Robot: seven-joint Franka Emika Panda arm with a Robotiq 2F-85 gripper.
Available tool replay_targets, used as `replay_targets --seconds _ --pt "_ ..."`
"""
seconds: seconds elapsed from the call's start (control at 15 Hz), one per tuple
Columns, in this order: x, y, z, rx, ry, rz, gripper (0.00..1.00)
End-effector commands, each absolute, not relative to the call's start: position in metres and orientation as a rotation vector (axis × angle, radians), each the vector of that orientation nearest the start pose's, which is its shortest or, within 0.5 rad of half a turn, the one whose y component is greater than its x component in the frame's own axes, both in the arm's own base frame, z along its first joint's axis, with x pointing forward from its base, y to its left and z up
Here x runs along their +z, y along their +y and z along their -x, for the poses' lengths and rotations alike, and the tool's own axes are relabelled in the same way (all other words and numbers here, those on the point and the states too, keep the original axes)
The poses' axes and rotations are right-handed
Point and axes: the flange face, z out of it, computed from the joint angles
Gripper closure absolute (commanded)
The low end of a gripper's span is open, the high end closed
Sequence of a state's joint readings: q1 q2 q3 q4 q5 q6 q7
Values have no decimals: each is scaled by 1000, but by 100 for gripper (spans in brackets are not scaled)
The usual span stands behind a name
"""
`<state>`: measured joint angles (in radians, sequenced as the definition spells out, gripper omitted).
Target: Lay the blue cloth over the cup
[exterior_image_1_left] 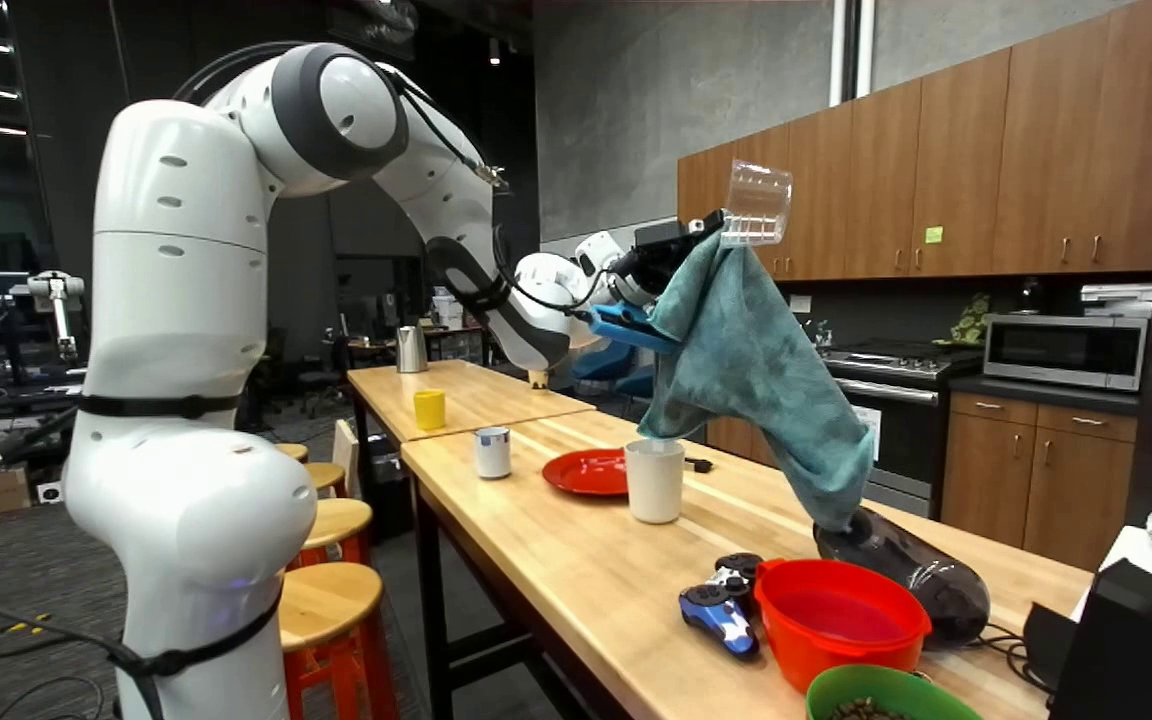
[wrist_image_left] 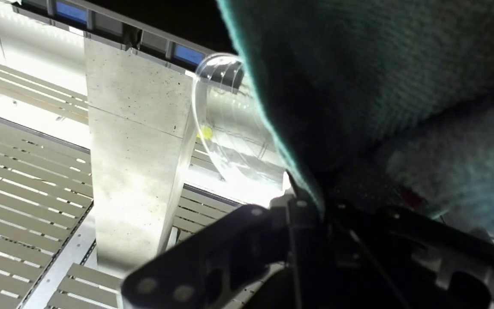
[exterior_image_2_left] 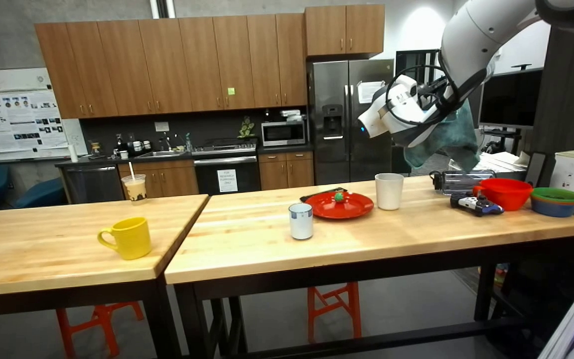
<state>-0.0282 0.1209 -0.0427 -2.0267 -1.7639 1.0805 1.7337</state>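
Note:
My gripper (exterior_image_1_left: 719, 224) is raised above the table and shut on the blue cloth (exterior_image_1_left: 761, 360). In the wrist view, the fingers (wrist_image_left: 317, 208) pinch an edge of the cloth (wrist_image_left: 380, 86). A clear plastic cup-like piece (exterior_image_1_left: 760, 200) sticks out at the fingertips; it also shows in the wrist view (wrist_image_left: 230, 124). I cannot tell whether it is pinched too. The cloth hangs down loosely. A plain white cup (exterior_image_1_left: 654, 483) stands upright on the table; in an exterior view, the cloth (exterior_image_2_left: 449, 137) hangs to the right of this cup (exterior_image_2_left: 389, 191). The arm partly hides the gripper there.
A red plate (exterior_image_2_left: 342, 205), a small white mug (exterior_image_2_left: 301, 222) and a yellow mug (exterior_image_2_left: 130, 238) stand on the tables. A dark bottle (exterior_image_1_left: 906, 575) lies below the cloth. Game controllers (exterior_image_1_left: 721, 605), a red bowl (exterior_image_1_left: 841, 620) and a green bowl (exterior_image_1_left: 886, 685) are close by.

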Motion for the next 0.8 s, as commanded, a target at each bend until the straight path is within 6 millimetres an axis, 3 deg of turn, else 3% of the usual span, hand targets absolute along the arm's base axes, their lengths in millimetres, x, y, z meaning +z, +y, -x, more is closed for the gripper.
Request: replay_targets --seconds 0.0,0.2,0.47,0.73 --pt "494 -166 -508 744 -827 -824 100" --pt "457 -140 -517 779 -783 -918 100" --pt "401 -85 -537 860 -669 -1078 100" --pt "364 -45 -555 921 -576 -1184 100"
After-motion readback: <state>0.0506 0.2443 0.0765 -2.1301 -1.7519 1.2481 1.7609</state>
